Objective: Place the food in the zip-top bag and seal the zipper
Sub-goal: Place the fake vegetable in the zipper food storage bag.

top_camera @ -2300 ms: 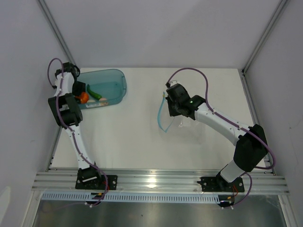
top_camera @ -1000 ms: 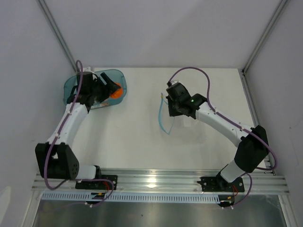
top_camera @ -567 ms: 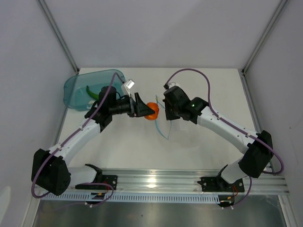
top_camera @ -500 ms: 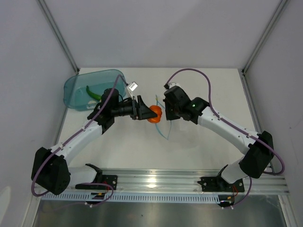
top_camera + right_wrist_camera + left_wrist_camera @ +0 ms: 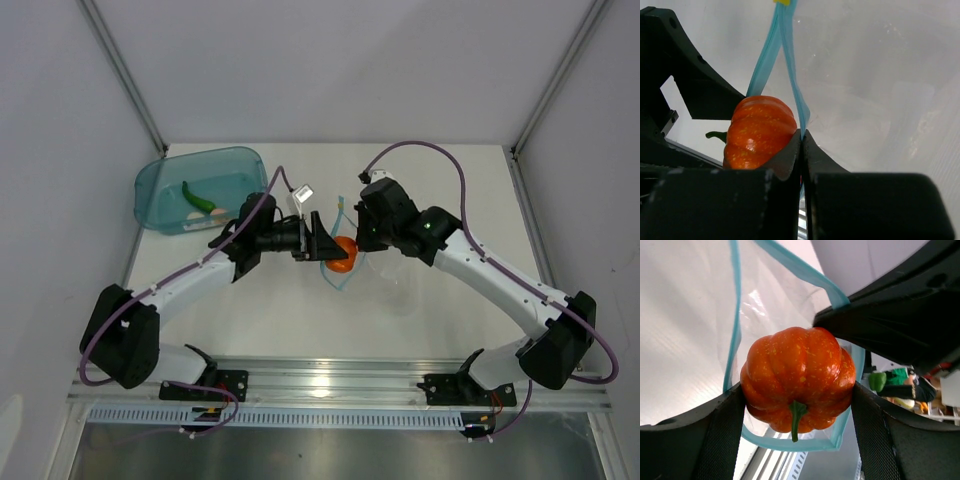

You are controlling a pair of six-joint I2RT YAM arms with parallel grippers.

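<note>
My left gripper [image 5: 335,250] is shut on the orange round fruit [image 5: 343,253], a small ribbed pumpkin with a green stem [image 5: 799,385], and holds it at the open mouth of the zip-top bag [image 5: 385,275]. The light-blue zipper [image 5: 734,315] loops around the fruit. My right gripper [image 5: 366,240] is shut on the zipper strip [image 5: 799,107] at the bag's mouth and holds it up, with the fruit [image 5: 759,131] just left of its fingers. The slim green vegetable [image 5: 200,198] and the cream-white egg-like lump [image 5: 196,213] lie in the teal tub [image 5: 160,180].
The teal tub stands at the back left of the white table [image 5: 460,200]. Grey walls close the sides and back. An aluminium rail [image 5: 330,380] runs along the near edge by the arm bases.
My left gripper has carried the orange fruit from the teal tub rightward to the bag's mouth. My right gripper has risen a little while still holding the bag.
</note>
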